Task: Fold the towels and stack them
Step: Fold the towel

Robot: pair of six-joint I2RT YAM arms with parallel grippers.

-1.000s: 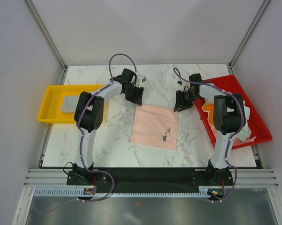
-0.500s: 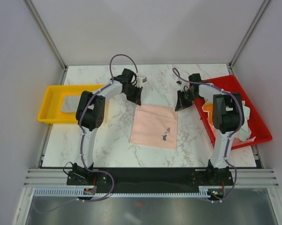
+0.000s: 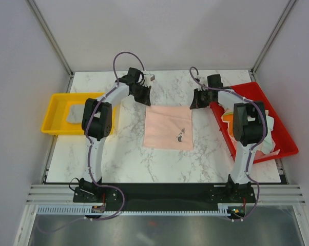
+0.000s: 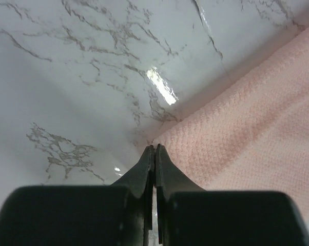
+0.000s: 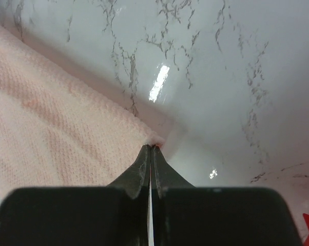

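Two arms reach out over the marble table [image 3: 118, 154], and we read the scene from the left. At the left edge sits a yellow tray [image 3: 56, 100] with a grey-white towel [image 3: 75, 114] lying flat inside it.

Next comes the left gripper [image 3: 142, 96], at the far left corner of the pale pink towel [image 3: 169, 128]. In its wrist view we see the left gripper [image 4: 154, 151] with its fingers pressed tight together, pinching that corner of the pale pink towel [image 4: 257, 128] against the marble.

The towel lies spread flat mid-table between the two arms, with a small dark mark [image 3: 180, 136] near its right edge.

At its far right corner we find the right gripper [image 3: 195, 100]. From the wrist, the right gripper [image 5: 151, 149] is likewise closed narrow, nipping the corner tip of the pale pink towel [image 5: 52, 128].

Farthest right lies a red tray [image 3: 254, 95], holding an orange towel [image 3: 227, 118] and a white towel [image 3: 270, 134], both crumpled and partly hidden behind the right arm.
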